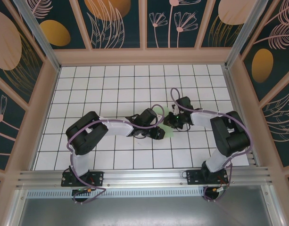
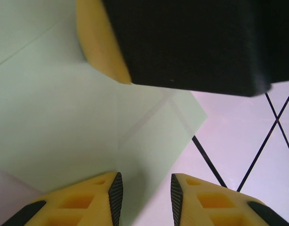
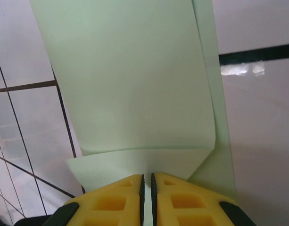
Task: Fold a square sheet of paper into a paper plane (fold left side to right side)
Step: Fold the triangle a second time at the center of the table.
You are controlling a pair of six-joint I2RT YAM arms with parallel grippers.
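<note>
No text to read here tbh, no labels, brands or numbers on anything. The mint-green sheet of paper (image 3: 125, 70) is totally plain. The white floor tiles (image 1: 111, 84) just have black grid lines, and the dark wall panels (image 1: 182, 23) only carry drawn flowers, leaves and orange blobs. No lettering at all.
</note>
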